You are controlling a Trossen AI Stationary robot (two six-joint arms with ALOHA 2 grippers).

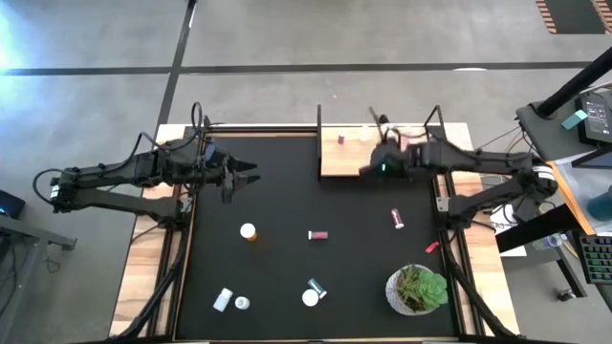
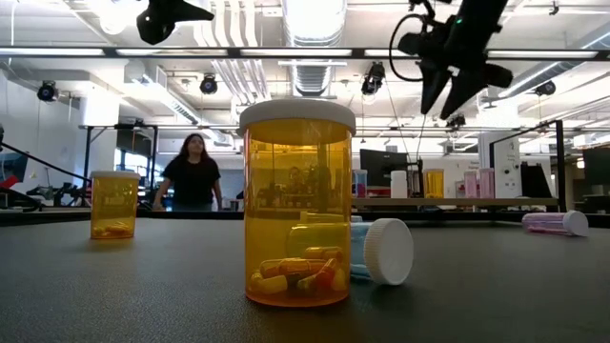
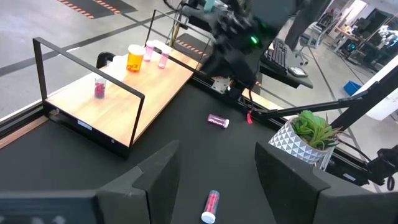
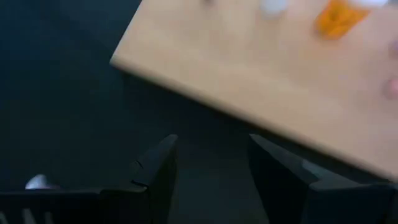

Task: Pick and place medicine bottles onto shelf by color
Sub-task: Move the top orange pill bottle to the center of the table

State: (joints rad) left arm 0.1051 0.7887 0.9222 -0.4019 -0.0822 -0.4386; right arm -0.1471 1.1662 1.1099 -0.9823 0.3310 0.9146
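The shelf (image 1: 356, 158), a light-wood board with black posts, lies at the mat's far edge. A pink bottle (image 3: 99, 90), an orange one (image 3: 134, 58) and two pale pink ones (image 3: 157, 53) stand on it. On the mat, an orange bottle (image 1: 249, 231) stands upright and pink bottles (image 1: 317, 234) (image 1: 397, 219) lie on their sides. My right gripper (image 1: 365, 172) hangs open above the shelf's near edge (image 4: 249, 106), tilted down, nothing between its fingers. My left gripper (image 1: 251, 177) waits open above the mat's far left, also holding nothing.
A potted plant (image 1: 417, 289) stands at the mat's near right. White bottles (image 1: 229, 301) lie near left. An orange bottle (image 2: 296, 205) stands near the front edge, a capped one (image 2: 376, 250) lying behind it. A small red thing (image 1: 431, 247) lies by the plant. A person (image 2: 193, 171) stands beyond the table.
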